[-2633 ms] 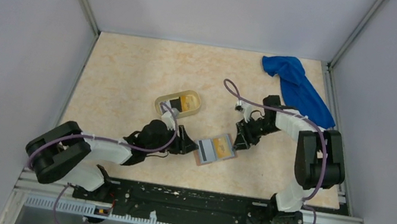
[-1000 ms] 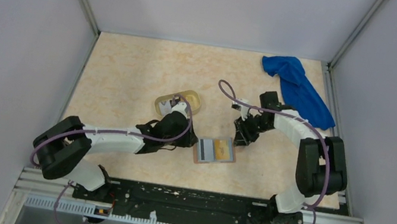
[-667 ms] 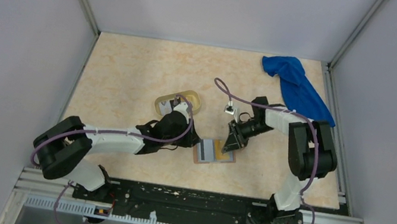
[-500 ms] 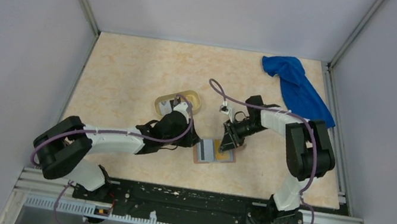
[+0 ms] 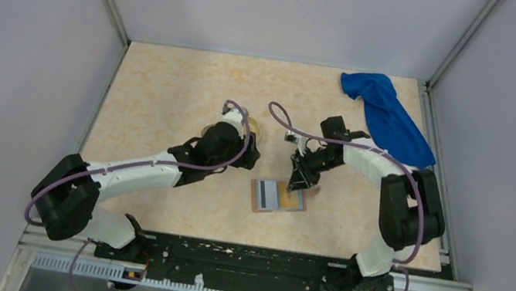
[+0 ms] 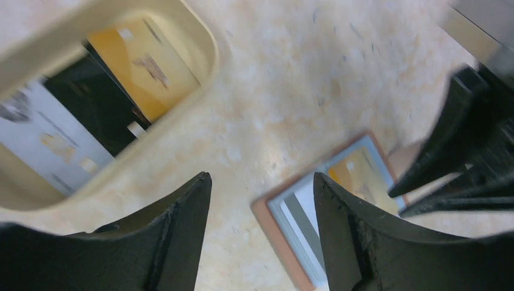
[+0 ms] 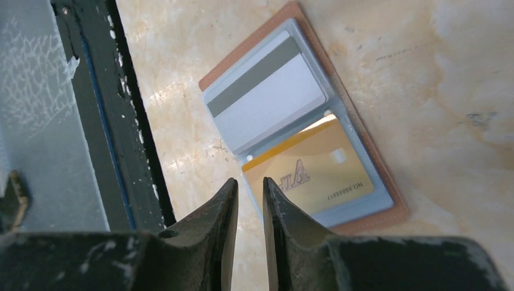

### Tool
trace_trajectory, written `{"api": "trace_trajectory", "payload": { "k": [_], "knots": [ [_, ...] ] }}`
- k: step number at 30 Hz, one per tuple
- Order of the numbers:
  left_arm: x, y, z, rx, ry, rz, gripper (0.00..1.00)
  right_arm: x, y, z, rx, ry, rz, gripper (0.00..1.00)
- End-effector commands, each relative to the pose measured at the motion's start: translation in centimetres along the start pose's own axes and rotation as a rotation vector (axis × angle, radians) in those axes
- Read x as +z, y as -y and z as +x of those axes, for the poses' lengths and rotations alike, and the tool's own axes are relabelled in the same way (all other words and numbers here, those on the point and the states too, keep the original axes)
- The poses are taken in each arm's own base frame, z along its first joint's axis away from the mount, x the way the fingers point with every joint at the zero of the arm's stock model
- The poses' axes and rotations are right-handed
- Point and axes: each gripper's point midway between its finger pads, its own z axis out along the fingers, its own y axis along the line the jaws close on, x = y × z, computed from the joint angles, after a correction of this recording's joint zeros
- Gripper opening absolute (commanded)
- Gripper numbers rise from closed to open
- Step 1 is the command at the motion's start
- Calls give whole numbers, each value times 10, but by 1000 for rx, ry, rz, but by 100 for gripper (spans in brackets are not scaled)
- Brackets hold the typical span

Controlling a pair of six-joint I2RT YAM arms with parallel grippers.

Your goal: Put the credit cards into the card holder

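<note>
- My left arm [image 5: 141,170] is stretched diagonally up and right from its base, wrist bent.
- Left gripper [image 6: 260,200]: jaws spread wide, nothing between the fingers [image 6: 182,224], pointing down at the tabletop.
- My right arm [image 5: 403,200] rises from its base, elbow folded, forearm reaching left toward centre.
- Right gripper [image 7: 248,194]: fingers [image 7: 282,212] nearly together with a thin gap, nothing pinched, tips angled down.

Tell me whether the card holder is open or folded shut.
Open. The card holder lies spread flat on the table, both inner grey-blue panels facing up: a white card in one, a yellow-orange card in the other.
</note>
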Motion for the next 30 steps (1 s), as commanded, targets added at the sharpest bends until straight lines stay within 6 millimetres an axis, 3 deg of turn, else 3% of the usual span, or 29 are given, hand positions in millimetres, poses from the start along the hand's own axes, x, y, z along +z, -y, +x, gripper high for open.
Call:
{"api": "trace_trajectory", "payload": {
  "k": [1,3,6,9,11,13,15,21,30],
  "knots": [
    [-3,-31,-52,-37,65,-18,73,-46,-19,-57,-276,140,148,24],
    [-2,-42,-65,-145,104,57,80,-62,-22,-79,-327,208,218,35],
    [6,-64,-78,-253,136,69,79,-77,-38,-109,-383,295,214,56],
    [23,-79,-84,-278,118,-21,75,-77,-52,-131,-354,339,108,58],
    [36,-79,-84,-292,66,-44,65,-73,-49,-138,-305,346,73,56],
    [48,-79,-79,-316,4,-66,56,-67,-39,-133,-308,331,87,56],
    [57,-82,-71,-331,-34,-86,55,-63,-30,-124,-297,320,107,56],
    [73,-101,-52,-359,-12,-141,60,-61,-31,-113,-311,330,116,56],
    [86,-113,-47,-403,-5,-207,59,-57,-22,-108,-305,301,133,56]
  ]
}}
